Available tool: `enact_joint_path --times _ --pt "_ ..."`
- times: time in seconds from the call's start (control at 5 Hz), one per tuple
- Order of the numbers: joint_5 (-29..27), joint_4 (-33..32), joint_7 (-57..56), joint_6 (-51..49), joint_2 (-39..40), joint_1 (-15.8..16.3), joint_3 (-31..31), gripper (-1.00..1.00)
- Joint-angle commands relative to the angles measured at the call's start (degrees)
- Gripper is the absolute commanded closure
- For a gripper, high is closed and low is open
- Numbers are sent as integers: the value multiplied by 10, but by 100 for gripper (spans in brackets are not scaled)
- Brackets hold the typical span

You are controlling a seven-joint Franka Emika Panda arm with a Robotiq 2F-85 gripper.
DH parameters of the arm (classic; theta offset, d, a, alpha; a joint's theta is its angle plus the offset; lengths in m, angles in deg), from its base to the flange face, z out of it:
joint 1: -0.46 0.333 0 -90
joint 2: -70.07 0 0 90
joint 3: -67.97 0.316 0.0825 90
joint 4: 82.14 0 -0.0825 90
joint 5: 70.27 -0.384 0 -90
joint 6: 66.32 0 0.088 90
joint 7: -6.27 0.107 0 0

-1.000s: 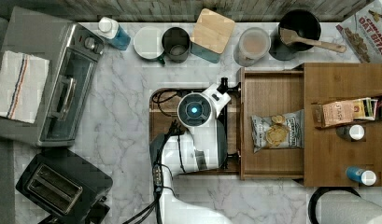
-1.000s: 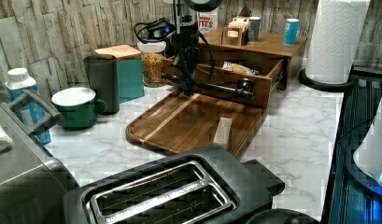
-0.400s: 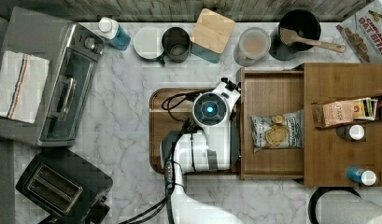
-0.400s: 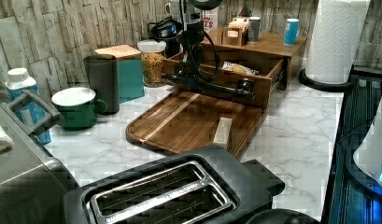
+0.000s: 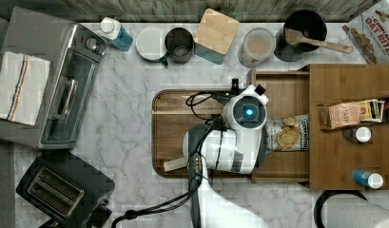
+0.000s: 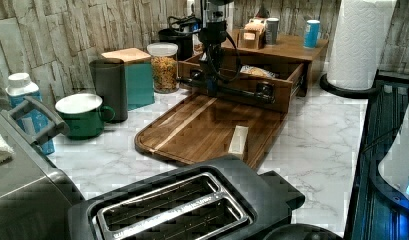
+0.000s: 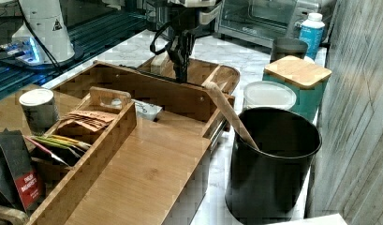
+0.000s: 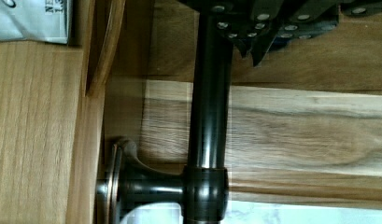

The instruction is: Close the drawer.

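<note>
The hand, its grip impossible to tell, sits at the dark handle bar of the drawer, which, right of centre in the top view, remains partly pulled out of its cabinet over the tabletop, closing unfinished.

The brown wooden drawer stands pulled out of its cabinet, dark bar handle in front.

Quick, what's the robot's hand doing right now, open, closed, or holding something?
Hand: at the dark bar handle on the front of the open drawer; whether it is open or closed cannot be told.
</note>
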Motion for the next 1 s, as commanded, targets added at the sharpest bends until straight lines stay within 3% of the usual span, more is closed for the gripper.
enact_joint_path --times 0.2,0.4,0.8,1.0 --pt "43 154 -133 -97 70 -121 -91 100" --pt "42 205 -194 -78 114 -150 -107 100" --pt "110 205 -152 -47 98 -138 -157 100" --pt "88 177 -143 24 98 -140 -171 100"
